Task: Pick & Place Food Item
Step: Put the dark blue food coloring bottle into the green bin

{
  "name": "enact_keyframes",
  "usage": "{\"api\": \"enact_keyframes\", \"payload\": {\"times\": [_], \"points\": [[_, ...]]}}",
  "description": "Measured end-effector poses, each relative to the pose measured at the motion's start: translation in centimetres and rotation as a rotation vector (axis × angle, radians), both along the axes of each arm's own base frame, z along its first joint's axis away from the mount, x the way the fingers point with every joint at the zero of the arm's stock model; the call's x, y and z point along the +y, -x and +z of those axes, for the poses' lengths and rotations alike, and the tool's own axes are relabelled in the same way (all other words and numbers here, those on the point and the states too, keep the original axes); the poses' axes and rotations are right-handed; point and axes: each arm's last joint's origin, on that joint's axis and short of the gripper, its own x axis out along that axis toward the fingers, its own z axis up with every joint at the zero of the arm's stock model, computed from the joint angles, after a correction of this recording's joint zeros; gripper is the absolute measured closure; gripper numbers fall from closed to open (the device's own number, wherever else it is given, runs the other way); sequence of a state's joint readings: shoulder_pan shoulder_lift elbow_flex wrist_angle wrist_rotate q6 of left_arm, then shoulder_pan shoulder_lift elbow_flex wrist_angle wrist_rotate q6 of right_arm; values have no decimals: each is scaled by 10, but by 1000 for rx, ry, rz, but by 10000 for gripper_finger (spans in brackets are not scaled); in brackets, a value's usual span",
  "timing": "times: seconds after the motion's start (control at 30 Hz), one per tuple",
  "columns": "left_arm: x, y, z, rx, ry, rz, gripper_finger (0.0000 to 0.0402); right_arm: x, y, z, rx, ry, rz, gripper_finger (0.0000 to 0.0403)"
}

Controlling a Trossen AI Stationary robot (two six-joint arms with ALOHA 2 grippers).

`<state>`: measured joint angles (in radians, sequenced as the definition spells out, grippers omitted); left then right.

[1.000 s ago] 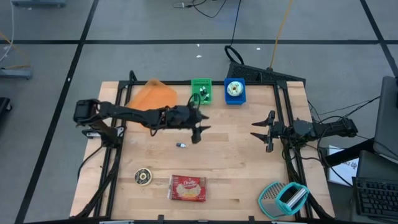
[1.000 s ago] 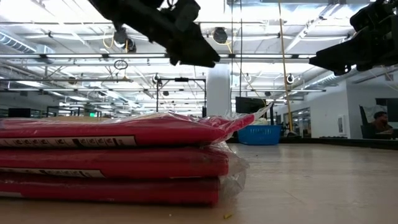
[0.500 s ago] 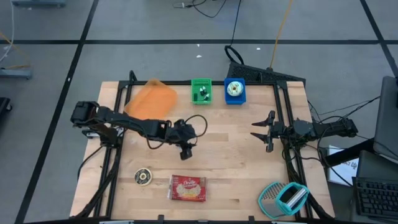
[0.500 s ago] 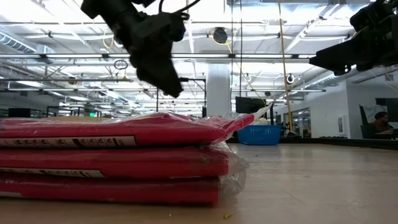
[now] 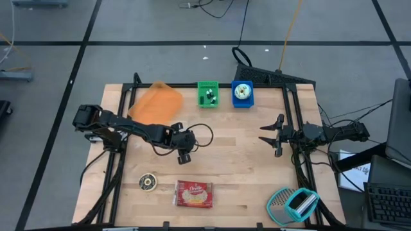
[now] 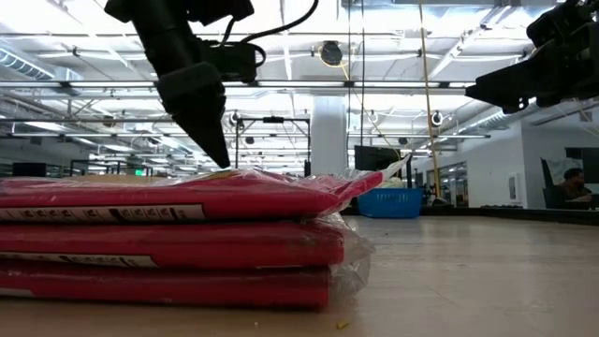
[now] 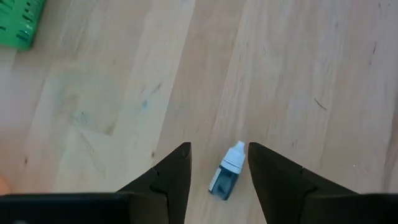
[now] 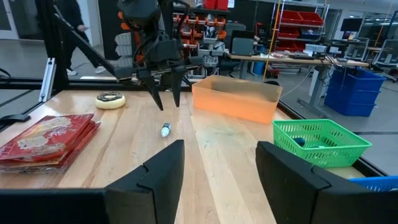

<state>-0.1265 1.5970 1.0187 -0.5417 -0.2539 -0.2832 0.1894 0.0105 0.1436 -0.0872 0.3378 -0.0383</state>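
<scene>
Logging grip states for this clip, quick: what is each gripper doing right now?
Left gripper: open, fingers either side of the small bottle, not holding it.
Right gripper: open, empty, at the table's right edge.

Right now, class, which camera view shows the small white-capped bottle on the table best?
The left wrist view: the small bottle lies on bare wood between the left hand's open fingers, cap and body clear. The right wrist view shows it as a small distant shape below that hand. The high and low views do not show it.
</scene>
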Motion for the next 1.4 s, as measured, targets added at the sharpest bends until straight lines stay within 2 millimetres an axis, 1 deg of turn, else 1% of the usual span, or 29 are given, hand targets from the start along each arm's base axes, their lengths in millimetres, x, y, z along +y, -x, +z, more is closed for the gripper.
{"api": "enact_keyframes", "payload": {"times": [0.33,0.47,0.6,0.67,0.73,0.97,1.23,1.4], "points": [[-2,0,-1,12,71,-27,243,0,0,0,0,0,0,216],[-2,3,-13,45,83,-55,243,0,0,0,0,0,0,216],[-2,7,-31,33,107,-67,243,0,0,0,0,0,0,216],[-2,9,-36,23,105,-68,243,0,0,0,0,0,0,216],[-2,8,-39,-17,103,-70,243,0,0,0,0,0,0,216],[0,17,-51,12,66,-105,243,0,0,0,0,0,0,216],[1,25,-68,-52,66,-109,243,0,0,0,0,0,0,216],[1,28,-73,-77,79,-89,243,0,0,0,0,0,0,216]]}}
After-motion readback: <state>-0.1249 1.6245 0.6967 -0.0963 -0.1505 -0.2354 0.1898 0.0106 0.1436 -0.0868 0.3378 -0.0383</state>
